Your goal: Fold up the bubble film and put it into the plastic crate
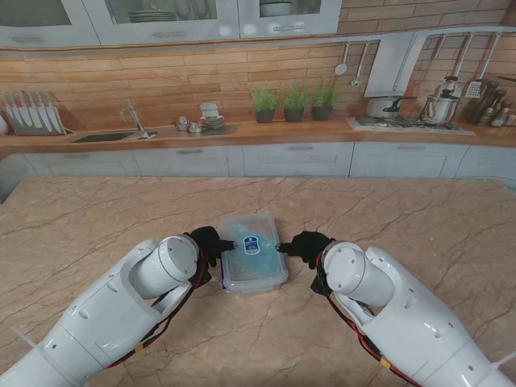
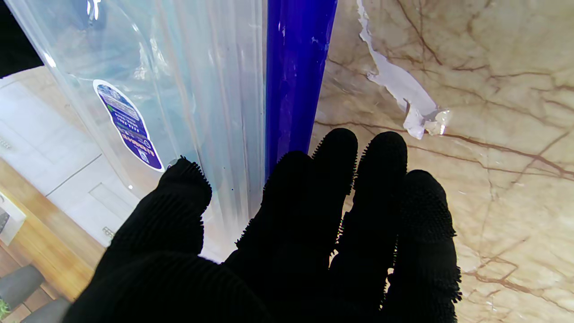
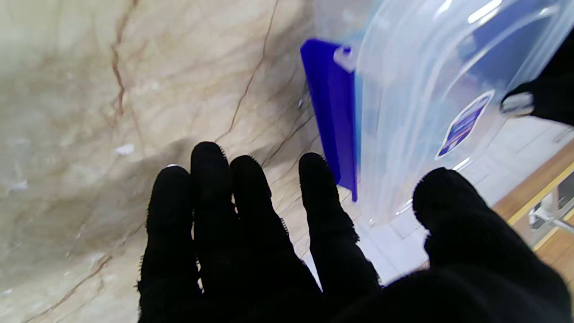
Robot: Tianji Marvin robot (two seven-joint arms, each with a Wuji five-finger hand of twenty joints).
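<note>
Lidded plastic crate [image 1: 252,252] is flanked at both side edges by left hand [image 1: 211,244] and right hand [image 1: 305,246], fingers spread, left edge gripped by the left hand; counter [image 1: 403,226] wide around.

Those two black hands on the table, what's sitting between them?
In the stand's view, a clear plastic crate with a lid bearing a blue sticker lies between the left hand and right hand; bluish contents show through.
</note>
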